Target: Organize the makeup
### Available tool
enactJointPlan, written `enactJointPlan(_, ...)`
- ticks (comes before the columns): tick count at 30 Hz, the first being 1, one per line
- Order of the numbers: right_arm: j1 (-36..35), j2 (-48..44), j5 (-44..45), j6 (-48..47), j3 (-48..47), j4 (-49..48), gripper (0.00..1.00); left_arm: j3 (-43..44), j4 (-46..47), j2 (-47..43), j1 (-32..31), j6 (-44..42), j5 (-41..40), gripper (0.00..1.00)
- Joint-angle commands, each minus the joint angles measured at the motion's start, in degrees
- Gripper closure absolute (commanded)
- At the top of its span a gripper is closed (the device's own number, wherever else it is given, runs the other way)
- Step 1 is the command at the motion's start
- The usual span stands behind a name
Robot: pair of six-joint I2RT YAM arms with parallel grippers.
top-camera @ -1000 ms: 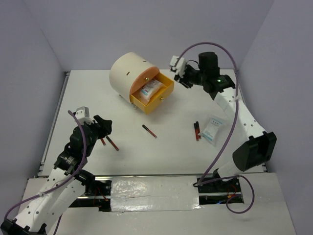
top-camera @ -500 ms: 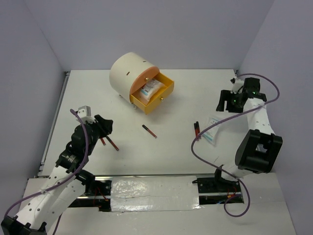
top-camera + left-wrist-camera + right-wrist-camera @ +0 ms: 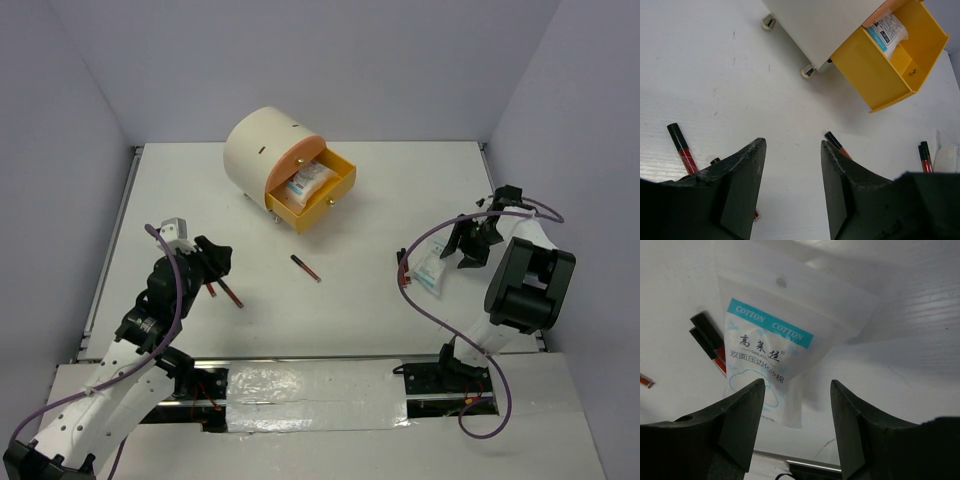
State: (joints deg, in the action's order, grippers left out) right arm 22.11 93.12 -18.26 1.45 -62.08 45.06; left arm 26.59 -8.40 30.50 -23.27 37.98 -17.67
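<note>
Clear plastic cotton-pad packet (image 3: pixel 770 350) lies on the desk, well right of the cream cylindrical chest (image 3: pixel 262 150). The right jaws hang over it, spread wide and empty. I'd pinch its edge, clear of the black-and-red sticks (image 3: pixel 709 339).

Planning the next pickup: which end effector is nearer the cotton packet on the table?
Right. The right end effector hangs open just beside the cotton packet; the left end effector sits far across the table.
</note>
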Motion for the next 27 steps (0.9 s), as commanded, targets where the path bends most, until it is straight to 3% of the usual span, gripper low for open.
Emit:
enactJointPlan(1, 0.04, 1.44, -0.99, 5.39, 1.7, -2.24, 0.38, 0.22, 2.87, -0.71, 0.33, 0.96, 0.53, 0.4)
enactJointPlan(7, 0.22, 5.58, -1.95, 9.09, 2.76, -6.99, 0.46, 0.66, 2.08, -1.06, 0.33, 1.05, 0.18, 0.4)
enactJointPlan(10, 0.92, 5.49, -2.48, 9.8, 3.55, -8.84, 0.68, 1.27, 1.11, -1.32, 0.33, 1.05, -0.08, 0.4)
enactJointPlan(13, 1.53, 3.74, -2.48, 9.45, 3.81, -10.16, 0.8, 1.1, 0.49, -1.94, 0.33, 1.4, -0.35, 0.4)
enactJointPlan(16, 2.15, 1.37, -2.74, 8.22, 3.11, -11.13, 0.87, 0.48, 0.32, -2.73, 0.33, 1.93, -0.43, 0.4)
enactJointPlan(21, 2.33, 0.31, -11.25, 2.86, -0.74, -11.04, 0.94, 0.48, 0.23, -2.82, 0.33, 1.93, -0.17, 0.4)
enactJointPlan(22, 2.33, -0.3, -12.49, 1.72, -1.45, -11.13, 1.0, 0.66, 0.32, -2.64, 0.24, 1.58, -0.26, 0.4)
enactJointPlan(27, -0.22, -0.92, -21.27, -6.1, -9.1, -8.94, 1.0, 0.92, 0.76, -1.94, 0.33, 1.22, -0.17, 0.39)
